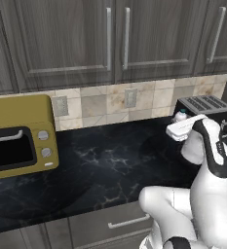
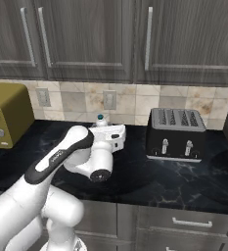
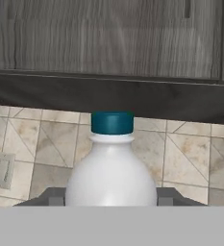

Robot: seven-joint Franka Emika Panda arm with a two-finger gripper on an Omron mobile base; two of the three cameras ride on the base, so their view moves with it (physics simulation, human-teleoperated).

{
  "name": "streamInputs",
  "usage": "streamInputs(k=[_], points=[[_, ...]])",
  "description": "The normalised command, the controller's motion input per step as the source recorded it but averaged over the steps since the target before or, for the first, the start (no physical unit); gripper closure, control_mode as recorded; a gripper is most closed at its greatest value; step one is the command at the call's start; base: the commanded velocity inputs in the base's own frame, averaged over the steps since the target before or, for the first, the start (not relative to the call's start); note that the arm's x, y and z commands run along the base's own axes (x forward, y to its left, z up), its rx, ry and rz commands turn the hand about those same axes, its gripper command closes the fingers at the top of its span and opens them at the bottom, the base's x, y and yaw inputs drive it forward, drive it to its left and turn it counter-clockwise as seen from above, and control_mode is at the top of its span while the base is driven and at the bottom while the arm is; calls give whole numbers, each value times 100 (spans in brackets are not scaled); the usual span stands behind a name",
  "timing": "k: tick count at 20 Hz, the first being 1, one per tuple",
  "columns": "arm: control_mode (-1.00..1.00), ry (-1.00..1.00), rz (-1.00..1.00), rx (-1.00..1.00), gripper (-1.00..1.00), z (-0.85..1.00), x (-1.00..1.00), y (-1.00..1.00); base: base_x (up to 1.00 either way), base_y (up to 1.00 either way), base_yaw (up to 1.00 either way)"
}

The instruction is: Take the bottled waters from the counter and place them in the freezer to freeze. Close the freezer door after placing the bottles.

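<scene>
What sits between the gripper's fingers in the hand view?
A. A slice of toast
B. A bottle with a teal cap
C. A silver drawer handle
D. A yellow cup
B: in the hand view a bottle with a teal cap stands upright between the two fingers of the gripper, in front of the tiled wall.

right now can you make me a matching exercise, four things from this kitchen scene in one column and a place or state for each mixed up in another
1. small white plastic bottle with teal cap
2. mustard-yellow microwave
3. black four-slot toaster
4. black marble-veined countertop

a. far left on the counter
b. between the pincer fingers
c. under both appliances
d. right of the arm, against the tiled wall

Pairs: 1-b, 2-a, 3-d, 4-c
</scene>
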Motion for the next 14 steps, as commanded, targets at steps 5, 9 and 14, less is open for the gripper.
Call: streamInputs(k=[5, 9, 14], points=[[-100, 2, 0, 0, 100, 69, -60, 6, 0, 0, 0], [-100, 1, 4, 0, 100, 40, -77, 14, 0, 0, 0], [-100, 0, 7, 0, 100, 49, -87, 16, 0, 0, 0]])
